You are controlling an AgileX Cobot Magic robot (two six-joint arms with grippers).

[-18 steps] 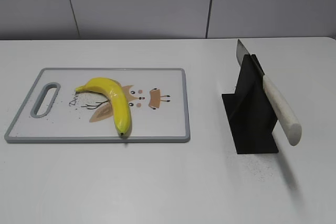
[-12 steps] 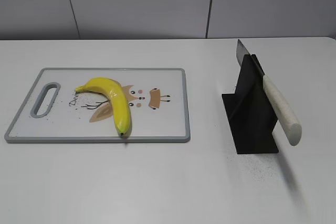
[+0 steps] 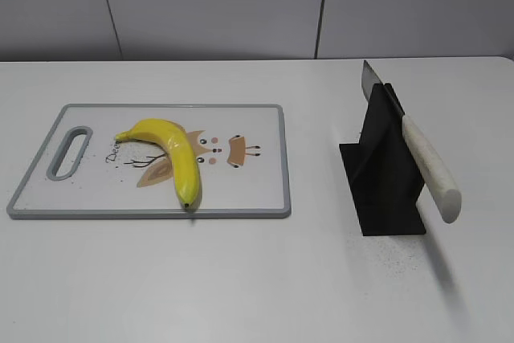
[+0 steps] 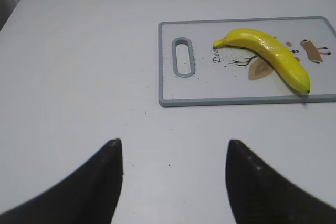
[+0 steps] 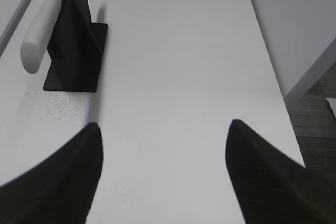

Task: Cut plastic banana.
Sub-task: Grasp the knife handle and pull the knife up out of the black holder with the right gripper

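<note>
The plastic banana point(image 3: 173, 156) is whole, glossy yellow and curved. It lies on the white cutting board point(image 3: 249, 186) at the left of the table; it also shows in the left wrist view point(image 4: 270, 56). A knife point(image 3: 430, 168) with a white handle rests tilted in a black stand point(image 3: 385, 186) at the right, also in the right wrist view point(image 5: 41, 32). My left gripper point(image 4: 173, 148) is open and empty, over bare table short of the board. My right gripper point(image 5: 164, 129) is open and empty, right of the stand. Neither gripper shows in the exterior view.
The cutting board point(image 4: 236, 85) has a grey rim and a handle slot point(image 3: 71, 150) at its left end. The table's right edge point(image 5: 270, 77) runs close to my right gripper, with floor beyond. A grey wall stands behind the table.
</note>
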